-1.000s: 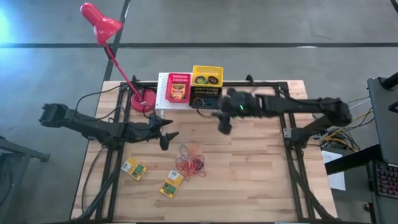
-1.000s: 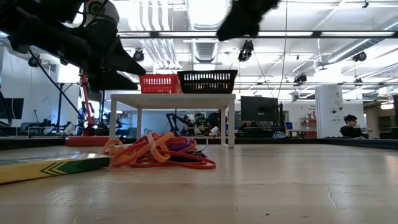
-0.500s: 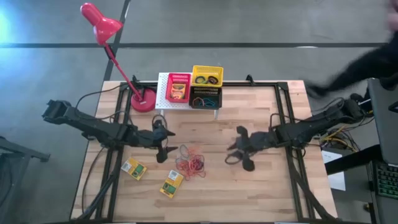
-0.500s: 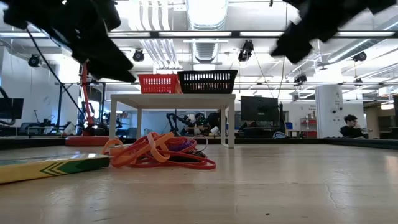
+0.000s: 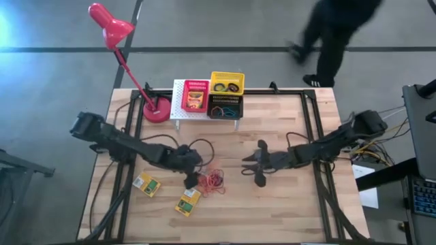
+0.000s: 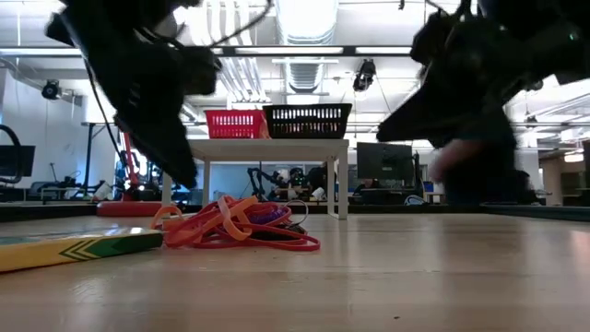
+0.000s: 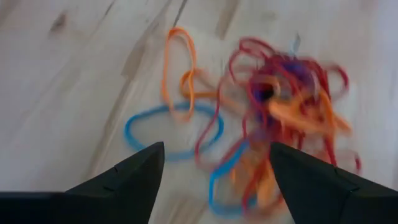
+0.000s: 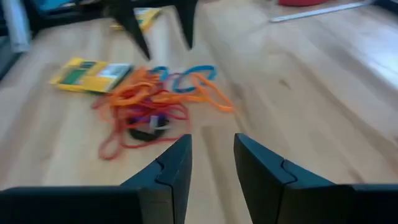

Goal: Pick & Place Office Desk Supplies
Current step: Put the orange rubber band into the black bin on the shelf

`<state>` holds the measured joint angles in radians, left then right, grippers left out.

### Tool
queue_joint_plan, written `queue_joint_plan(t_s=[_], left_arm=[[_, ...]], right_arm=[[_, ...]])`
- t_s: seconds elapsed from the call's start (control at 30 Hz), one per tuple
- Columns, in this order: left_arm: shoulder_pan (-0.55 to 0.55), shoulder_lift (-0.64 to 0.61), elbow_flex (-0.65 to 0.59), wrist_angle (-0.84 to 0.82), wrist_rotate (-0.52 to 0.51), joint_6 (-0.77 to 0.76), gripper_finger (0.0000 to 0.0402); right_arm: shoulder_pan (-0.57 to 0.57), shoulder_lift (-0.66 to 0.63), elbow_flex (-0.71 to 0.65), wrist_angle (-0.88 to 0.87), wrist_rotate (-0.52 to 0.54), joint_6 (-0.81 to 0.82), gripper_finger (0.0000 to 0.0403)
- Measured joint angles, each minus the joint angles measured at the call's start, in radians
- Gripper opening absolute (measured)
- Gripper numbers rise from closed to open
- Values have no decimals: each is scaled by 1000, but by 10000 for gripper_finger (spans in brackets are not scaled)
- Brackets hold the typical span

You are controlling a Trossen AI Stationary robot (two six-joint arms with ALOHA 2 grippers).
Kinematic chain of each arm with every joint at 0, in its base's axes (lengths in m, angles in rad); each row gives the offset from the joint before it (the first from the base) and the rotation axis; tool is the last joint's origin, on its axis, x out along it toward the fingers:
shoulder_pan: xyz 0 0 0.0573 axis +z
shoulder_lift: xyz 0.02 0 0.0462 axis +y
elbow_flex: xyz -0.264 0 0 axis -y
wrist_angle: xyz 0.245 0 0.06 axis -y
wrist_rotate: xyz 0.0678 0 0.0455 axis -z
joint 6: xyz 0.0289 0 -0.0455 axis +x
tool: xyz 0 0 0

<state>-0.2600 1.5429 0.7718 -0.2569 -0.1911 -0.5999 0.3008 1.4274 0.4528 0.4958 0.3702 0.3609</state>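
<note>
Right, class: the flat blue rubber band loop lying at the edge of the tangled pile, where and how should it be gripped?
Grip the blue rubber band loop on its outer arc, away from the tangled pile of orange-red rubber bands. It lies flat and open on the wooden table, so descend from above, one finger inside the loop, one outside. The open left end effector is already above it.

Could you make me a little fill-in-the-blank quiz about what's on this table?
1. The left gripper hovers with open fingers over a tangle of rubber ____.
2. The lamp is coloured ____.
3. The flat yellow-and-green boxes on the tabletop number ____.
4. The yellow basket stands on a white ____.

Missing words: bands; red; two; rack
</note>
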Motion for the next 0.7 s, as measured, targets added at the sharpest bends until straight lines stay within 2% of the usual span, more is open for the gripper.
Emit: queue_joint_plan(t_s=[0.23,0.53,0.7], left_arm=[[58,104,4,122,-3,-52,268],[82,168,-23,308,-41,5,244],[84,186,-49,312,-62,36,222]], right_arm=[[0,141,0,198,52,7,109],[0,252,53,211,52,3,96],[0,287,98,214,50,-21,97]])
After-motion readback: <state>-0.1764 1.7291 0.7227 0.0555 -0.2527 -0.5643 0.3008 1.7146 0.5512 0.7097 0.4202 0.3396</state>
